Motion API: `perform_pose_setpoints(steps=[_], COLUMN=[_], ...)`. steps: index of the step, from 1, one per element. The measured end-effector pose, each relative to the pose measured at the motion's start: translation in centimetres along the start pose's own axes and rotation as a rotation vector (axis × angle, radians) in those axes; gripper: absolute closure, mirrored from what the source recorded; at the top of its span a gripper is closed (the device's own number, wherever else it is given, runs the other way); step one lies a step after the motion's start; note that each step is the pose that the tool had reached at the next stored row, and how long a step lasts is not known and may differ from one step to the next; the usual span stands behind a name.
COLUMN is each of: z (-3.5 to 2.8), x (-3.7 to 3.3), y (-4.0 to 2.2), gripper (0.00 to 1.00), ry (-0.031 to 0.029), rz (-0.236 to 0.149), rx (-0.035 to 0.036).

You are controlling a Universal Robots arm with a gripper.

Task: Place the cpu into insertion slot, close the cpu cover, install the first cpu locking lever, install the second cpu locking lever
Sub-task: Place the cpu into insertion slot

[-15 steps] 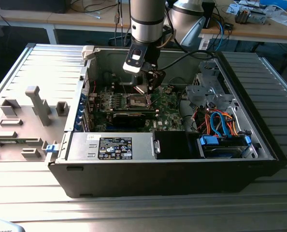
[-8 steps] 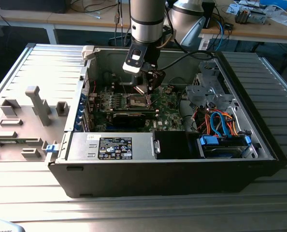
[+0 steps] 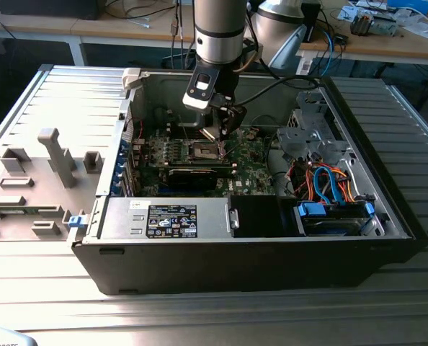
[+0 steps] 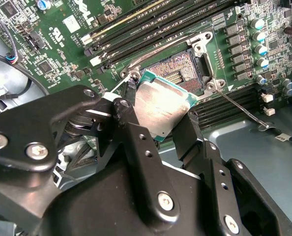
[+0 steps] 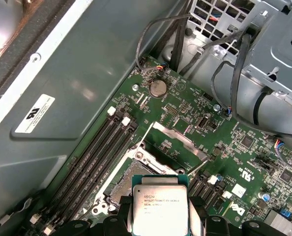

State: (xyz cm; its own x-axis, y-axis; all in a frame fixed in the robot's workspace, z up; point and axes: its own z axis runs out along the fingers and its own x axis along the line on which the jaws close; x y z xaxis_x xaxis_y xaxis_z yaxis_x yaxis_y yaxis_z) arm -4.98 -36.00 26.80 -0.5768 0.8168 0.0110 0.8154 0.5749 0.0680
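Observation:
My gripper (image 4: 161, 105) is shut on the cpu (image 4: 164, 104), a flat square chip with a dull silver top and a teal edge, gripped by two opposite sides between black fingers (image 4: 136, 140). The chip hangs tilted just above the insertion slot (image 4: 178, 68), overlapping one corner of it. In the first wrist view the cpu (image 5: 159, 204) covers part of the insertion slot (image 5: 120, 183), and the cpu cover (image 5: 178, 141) stands swung open beyond it. A thin wire locking lever (image 4: 238, 104) lies free beside the socket. In the exterior view the gripper (image 3: 220, 134) hovers over the insertion slot (image 3: 204, 150).
Long black memory slots (image 5: 94, 162) run along both sides of the socket. A coin battery (image 5: 158, 88) and cables (image 5: 234, 73) lie beyond it. The labelled power-supply box (image 3: 172, 218) and a blue drive bay (image 3: 334, 216) fill the case front. The case walls (image 3: 138, 108) stand close.

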Motion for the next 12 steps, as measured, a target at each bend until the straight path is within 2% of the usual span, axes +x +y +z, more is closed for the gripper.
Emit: perform_pose_setpoints(steps=[12], z=[0.07], x=[0.00], y=[0.00], gripper=[0.46], ry=[-0.0006], rz=[0.009], rx=[-0.0001])
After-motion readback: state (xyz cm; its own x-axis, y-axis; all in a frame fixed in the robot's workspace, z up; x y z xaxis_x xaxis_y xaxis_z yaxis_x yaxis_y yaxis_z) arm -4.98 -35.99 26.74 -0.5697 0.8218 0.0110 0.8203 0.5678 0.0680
